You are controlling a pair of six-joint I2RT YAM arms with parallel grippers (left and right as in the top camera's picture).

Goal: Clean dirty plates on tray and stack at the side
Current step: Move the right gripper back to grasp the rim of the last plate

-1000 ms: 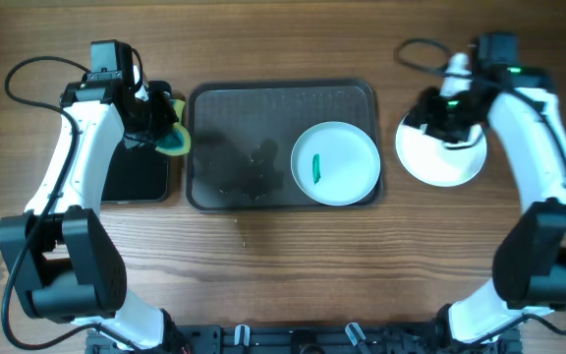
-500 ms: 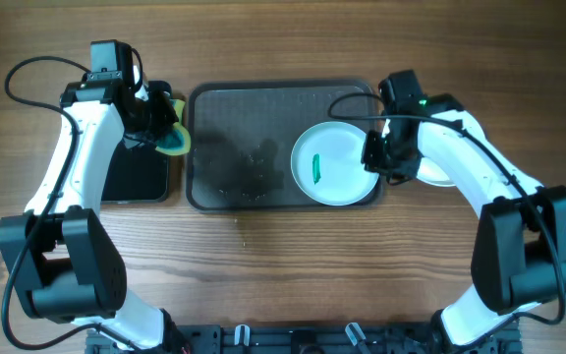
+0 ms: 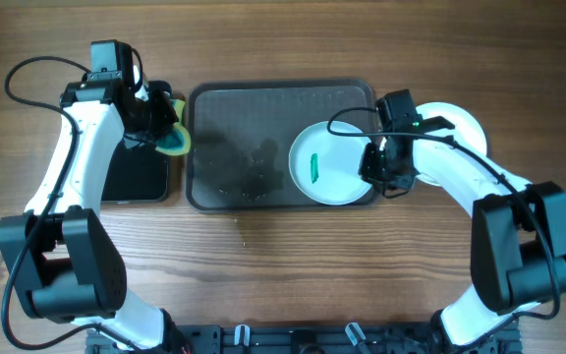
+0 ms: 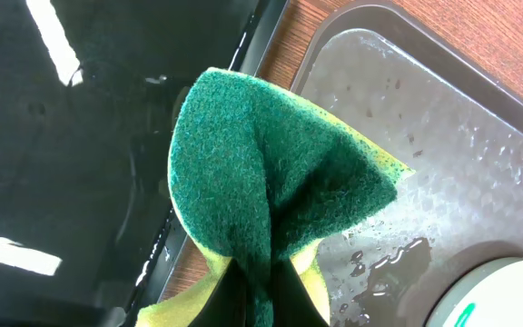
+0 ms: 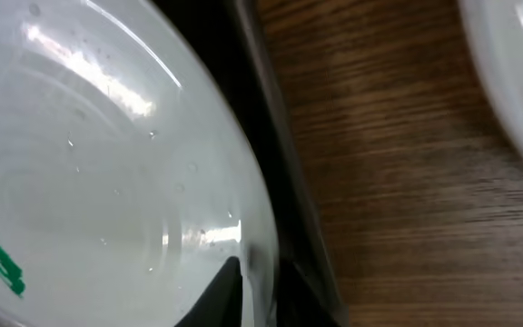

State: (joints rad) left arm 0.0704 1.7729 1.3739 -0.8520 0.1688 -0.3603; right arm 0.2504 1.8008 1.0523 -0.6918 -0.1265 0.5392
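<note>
One smeared white plate (image 3: 332,169) sat at the right end of the tray (image 3: 234,98), rim pinched narrow in the right claw (image 3: 376,169), left claw (image 3: 162,131) clamped on a sponge (image 4: 271,182) beside the tray's left edge; cleaning step likely in hand, next needing the sponge carried onto the green smear (image 3: 314,167).

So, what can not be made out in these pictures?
Side plates: overhead, right arm covers them; count unclear.
Right gripper: right wrist view, bottom edge cuts its fingers; grip on the dirty plate unclear.
Black tray: overhead, left arm hides much of it.
</note>
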